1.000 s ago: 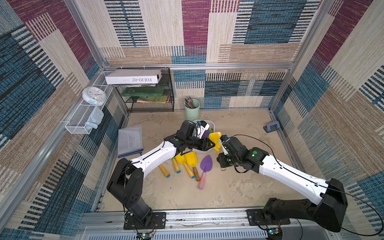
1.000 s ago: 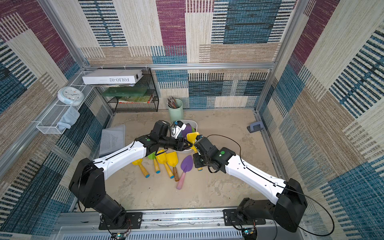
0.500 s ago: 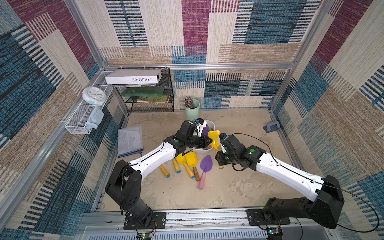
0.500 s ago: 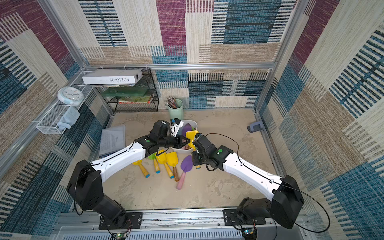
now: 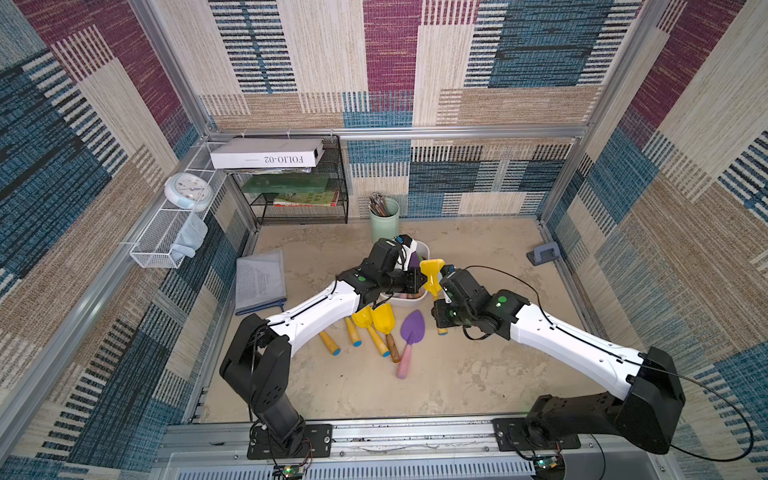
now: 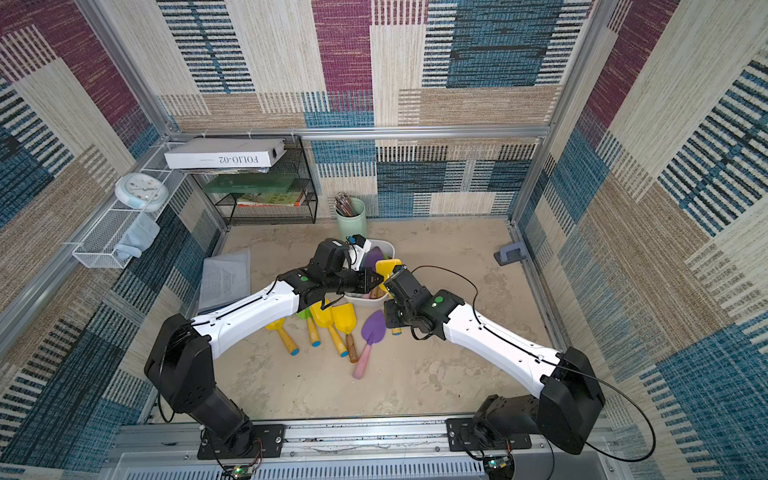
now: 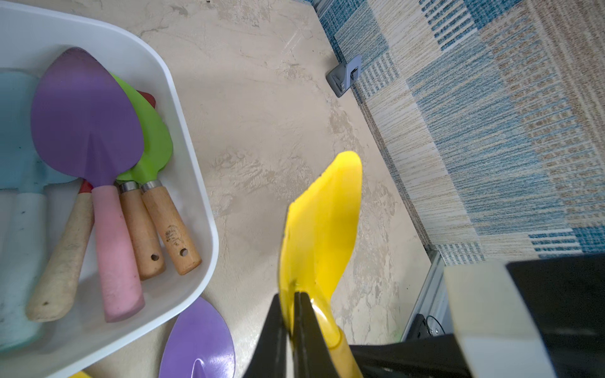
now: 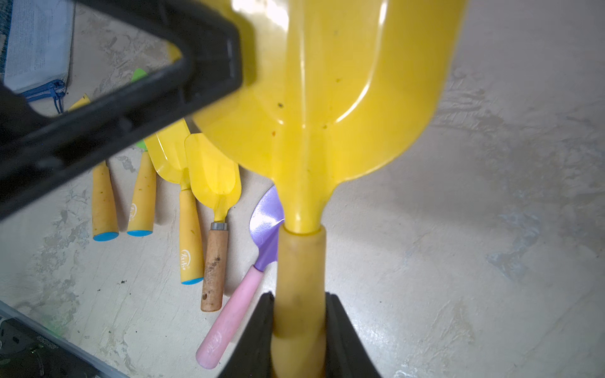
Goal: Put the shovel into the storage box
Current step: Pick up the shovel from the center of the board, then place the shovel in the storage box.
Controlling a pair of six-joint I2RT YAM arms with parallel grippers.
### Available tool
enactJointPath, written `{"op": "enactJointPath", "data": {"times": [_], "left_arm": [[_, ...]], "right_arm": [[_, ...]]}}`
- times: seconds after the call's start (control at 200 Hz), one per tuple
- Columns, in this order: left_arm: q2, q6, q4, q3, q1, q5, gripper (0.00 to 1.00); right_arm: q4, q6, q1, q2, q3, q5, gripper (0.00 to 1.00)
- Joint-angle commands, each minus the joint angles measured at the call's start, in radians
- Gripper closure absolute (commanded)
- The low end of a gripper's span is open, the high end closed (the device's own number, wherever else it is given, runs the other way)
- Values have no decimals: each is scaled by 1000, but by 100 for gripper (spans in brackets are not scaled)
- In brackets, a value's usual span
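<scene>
**Patchwork walls, mottled desk: a shovel changing hands beside the box**

Woven patchwork panels close in a beige, mottled desk (image 5: 478, 374). At mid-frame in both top views a yellow shovel (image 5: 432, 270) stands blade-up above the desk. It is just right of the storage box (image 7: 193, 183) and not yet inside it. The left hand (image 7: 289, 296) is clamped tight on the blade's thin edge near the neck. The right hand (image 8: 299, 296) has a jaw on each side of the yellow handle, close against it. Whether they press or have eased off, I cannot tell.

My reading is a handover, with the left arm taking the shovel. To do it well, the right hand should open fully and back straight off along the handle, so nothing twists the blade in that narrow pinch. A smooth painted blade held by its rim may swivel, so the left arm should move slowly. It should carry the shovel across the box's right wall and lay it flat beside the purple shovel (image 7: 85, 121) and its neighbours, handles together. Then it should release low. The loose shovels (image 5: 382, 322) at lower centre wait their turn.
</scene>
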Motion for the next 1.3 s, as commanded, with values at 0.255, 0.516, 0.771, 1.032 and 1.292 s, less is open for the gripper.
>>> {"op": "enactJointPath", "data": {"times": [0.255, 0.516, 0.771, 1.032, 1.292], "left_arm": [[6, 44, -138, 56, -6, -204, 100], [-27, 145, -214, 99, 14, -260, 100], [81, 313, -343, 297, 178, -72, 100], [272, 438, -477, 572, 269, 41, 100], [435, 445, -516, 727, 291, 94, 100]], "right_arm": [[22, 3, -28, -42, 59, 65, 49], [96, -50, -137, -129, 29, -17, 50], [122, -83, -157, -155, 3, -99, 52], [132, -78, -160, -177, -41, -105, 52], [110, -83, -164, -194, -54, -86, 53]]}}
